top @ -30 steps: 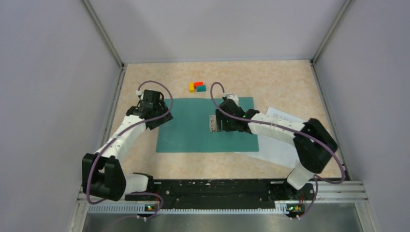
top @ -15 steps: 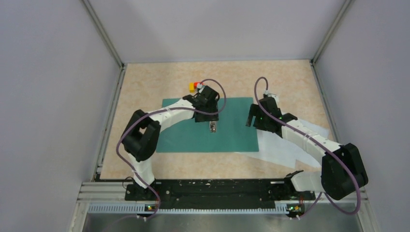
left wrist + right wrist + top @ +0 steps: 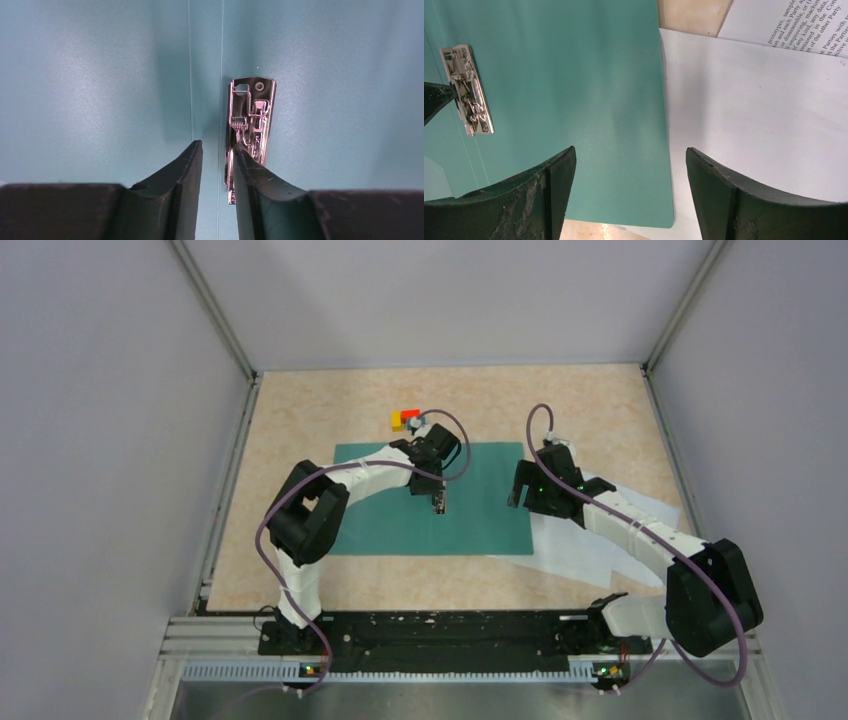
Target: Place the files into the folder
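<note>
The teal-green folder [image 3: 380,510] lies open and flat on the table, its metal clip [image 3: 439,504] on the spine. My left gripper [image 3: 437,492] hovers over the spine. In the left wrist view its jaws [image 3: 217,150] stand a narrow gap apart with nothing between them, and the right finger [image 3: 250,175] touches the left edge of the clip [image 3: 252,115]. My right gripper [image 3: 520,485] is wide open and empty [image 3: 630,160] above the folder's right edge [image 3: 574,75]. The white files [image 3: 600,545] lie to the right, partly under that edge. A printed sheet [image 3: 794,25] lies beyond a blank one [image 3: 749,110].
Small yellow and red blocks [image 3: 404,418] sit just behind the folder, next to the left wrist. Grey walls with metal posts close in the tabletop [image 3: 300,420] on three sides. The arm bases and a black rail [image 3: 440,635] stand at the near edge.
My left gripper has swung from the folder's left edge to the clip. My right gripper has left the clip and gone to the folder's right edge. The folder and the files lie as before.
</note>
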You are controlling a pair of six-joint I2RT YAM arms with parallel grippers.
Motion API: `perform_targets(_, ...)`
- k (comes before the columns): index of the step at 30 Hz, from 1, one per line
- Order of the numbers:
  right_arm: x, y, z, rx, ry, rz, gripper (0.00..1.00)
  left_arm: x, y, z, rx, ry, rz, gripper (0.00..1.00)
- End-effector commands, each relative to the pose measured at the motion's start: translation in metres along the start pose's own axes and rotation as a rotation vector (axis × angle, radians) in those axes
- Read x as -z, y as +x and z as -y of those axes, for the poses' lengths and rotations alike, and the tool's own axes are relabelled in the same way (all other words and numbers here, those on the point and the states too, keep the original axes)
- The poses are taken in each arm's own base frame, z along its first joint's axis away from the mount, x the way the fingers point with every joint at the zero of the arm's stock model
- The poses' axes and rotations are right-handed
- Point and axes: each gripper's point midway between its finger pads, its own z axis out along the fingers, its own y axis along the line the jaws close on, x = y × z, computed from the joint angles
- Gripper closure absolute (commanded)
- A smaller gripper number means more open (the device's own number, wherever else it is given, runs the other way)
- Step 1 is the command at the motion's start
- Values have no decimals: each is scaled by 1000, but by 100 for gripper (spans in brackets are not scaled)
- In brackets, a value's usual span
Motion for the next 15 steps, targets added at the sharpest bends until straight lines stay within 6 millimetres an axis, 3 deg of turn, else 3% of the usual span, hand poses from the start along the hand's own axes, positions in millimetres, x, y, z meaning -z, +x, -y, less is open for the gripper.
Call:
perform_targets(1,1,-8,-6,-8,-35,37,20,-3,-10,-5,-3,-54,40,67)
perform_targets(5,0,-11,-6,-1,-31,43,20,-6,-6,-6,-18,-50,33,63)
perform_targets(15,2,-15,-5,5,-27,58,20,-2,-4,15,-13,56,24,60)
